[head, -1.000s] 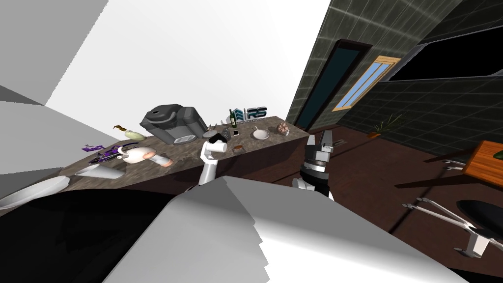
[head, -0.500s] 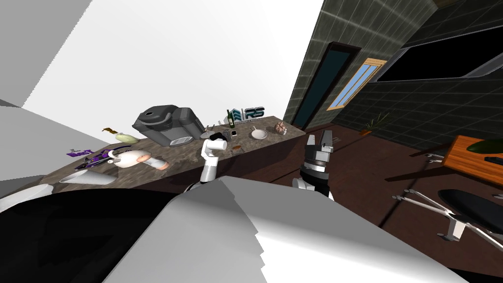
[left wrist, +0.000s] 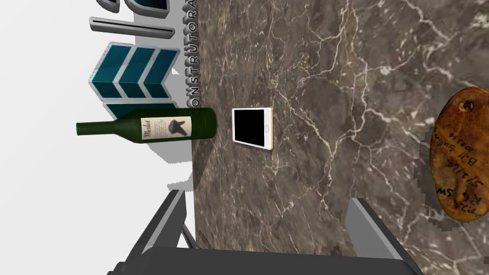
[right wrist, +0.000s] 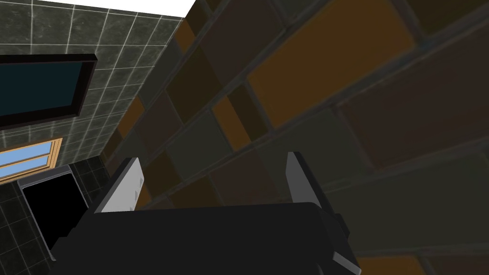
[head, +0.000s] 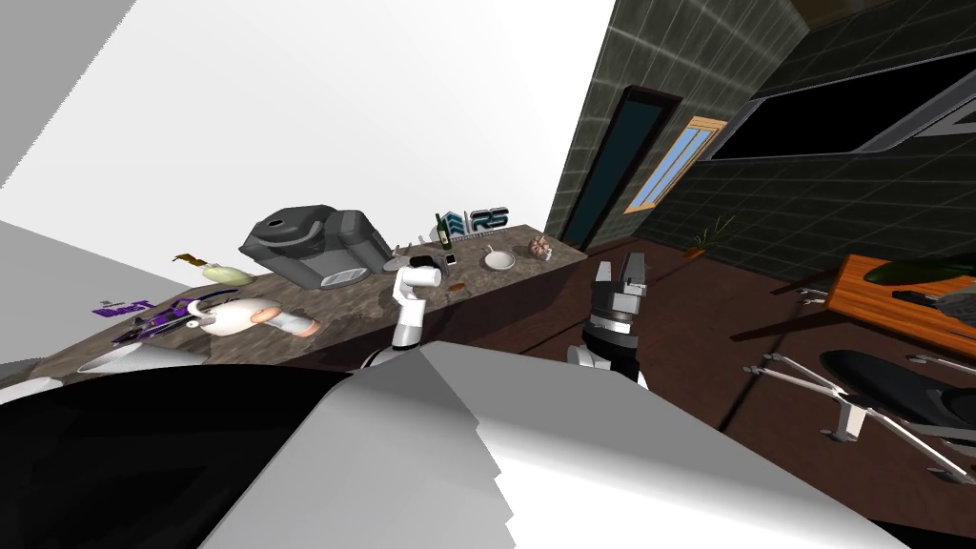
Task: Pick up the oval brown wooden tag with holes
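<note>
- Since a second ago my own view has swung; the things on the dark brown veined marble table (left wrist: 334, 86) have not moved.
- Left tool (left wrist: 266, 203) hovers over the table, blades apart and empty.
- Oval brown wooden tag with holes (left wrist: 459, 153) lies flat outside the blades, so realignment looks necessary.
- Right tool (right wrist: 212, 174) is apart and idle.
- A green wine bottle (left wrist: 157, 126) and a white phone (left wrist: 252, 128) are nearby, with a bright white background (head: 667, 86) beyond.

Bright, even light beyond the fingers of the left gripper (left wrist: 265, 195); the bottle (left wrist: 143, 128) casts a grey shadow, the tag (left wrist: 461, 155) a jagged-edged one. Past the right gripper (right wrist: 213, 157), dim tiles (right wrist: 382, 119).
</note>
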Robot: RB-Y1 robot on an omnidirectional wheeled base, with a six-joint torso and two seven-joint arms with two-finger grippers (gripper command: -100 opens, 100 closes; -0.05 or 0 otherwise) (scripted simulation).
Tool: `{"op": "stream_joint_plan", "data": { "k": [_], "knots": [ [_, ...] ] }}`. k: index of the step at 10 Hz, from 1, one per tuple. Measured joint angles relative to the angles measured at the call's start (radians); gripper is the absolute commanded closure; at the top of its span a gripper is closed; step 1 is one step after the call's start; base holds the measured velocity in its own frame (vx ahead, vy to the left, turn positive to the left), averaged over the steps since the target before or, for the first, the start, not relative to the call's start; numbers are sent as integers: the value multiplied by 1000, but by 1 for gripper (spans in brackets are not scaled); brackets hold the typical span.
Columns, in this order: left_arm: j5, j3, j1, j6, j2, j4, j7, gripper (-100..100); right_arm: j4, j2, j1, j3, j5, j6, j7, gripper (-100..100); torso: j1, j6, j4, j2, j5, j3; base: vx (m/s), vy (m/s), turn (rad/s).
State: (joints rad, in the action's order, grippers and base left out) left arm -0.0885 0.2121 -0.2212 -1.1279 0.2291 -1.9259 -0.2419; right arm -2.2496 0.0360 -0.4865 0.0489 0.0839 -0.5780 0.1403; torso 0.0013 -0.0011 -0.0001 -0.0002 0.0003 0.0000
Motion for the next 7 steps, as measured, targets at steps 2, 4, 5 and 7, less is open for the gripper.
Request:
{"op": "stream_joint_plan", "data": {
  "k": [2,4,5,7],
  "knots": [
    [-4,11,-18,-57,-2,27,-10,-100,0,0,0,0,0,0,0,0,1,0,0,0,0,0,2,14,-27],
    [-6,18,-31,-101,-4,45,-17,-100,0,0,0,0,0,0,0,0,0,0,0,0,0,0,6,16,-93],
    [-5,20,-38,-127,-6,56,-21,-100,0,0,0,0,0,0,0,0,0,0,0,0,0,0,14,21,-92],
    [-10,32,-60,-179,-6,87,-30,-100,0,0,0,0,0,0,0,0,1,0,0,-1,0,0,6,17,-33]
  ]
}}
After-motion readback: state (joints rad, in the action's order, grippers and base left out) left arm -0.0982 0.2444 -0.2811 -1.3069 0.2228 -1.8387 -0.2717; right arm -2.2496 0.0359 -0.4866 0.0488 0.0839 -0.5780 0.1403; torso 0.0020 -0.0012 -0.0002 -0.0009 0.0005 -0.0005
